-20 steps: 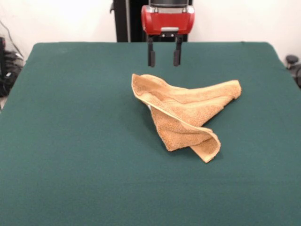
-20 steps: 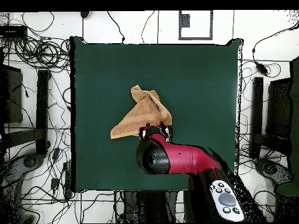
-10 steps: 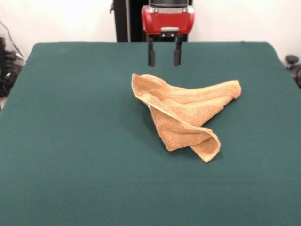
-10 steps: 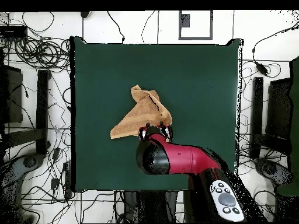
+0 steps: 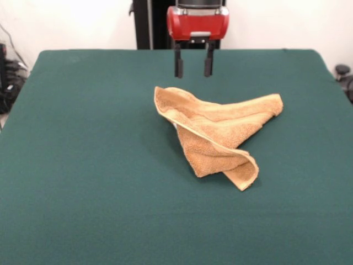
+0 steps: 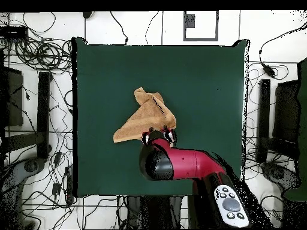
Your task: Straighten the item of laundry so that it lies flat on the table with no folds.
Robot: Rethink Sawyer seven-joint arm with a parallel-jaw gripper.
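My gripper (image 5: 192, 67) hangs above the table (image 5: 83, 165), jaws apart, nothing between them. The two dark fingers (image 5: 178, 66) point straight down, tips clear of the cloth surface. Red wrist housing sits directly above them.

The towel (image 5: 218, 132) lies near the middle of the table, crumpled, not flat. From the front it reads as a rough three-pointed heap: one corner raised toward my fingers, one lobe stretching out to the picture's right, one folded flap running down toward the camera and ending in a rolled tip. A pale hem edge runs along the top fold. Several layers overlap at the centre.

My fingers stand just beyond the towel's raised corner, near it, not touching.

From overhead, the towel (image 6: 147, 115) shows as a triangle-like shape left of the table's centre, with a narrow peak pointing away from my base and a wide edge toward it. My gripper (image 6: 159, 137) sits at that wide edge, at its right end; my arm (image 6: 186, 165) covers the table behind it. Green surface lies open all round the towel.
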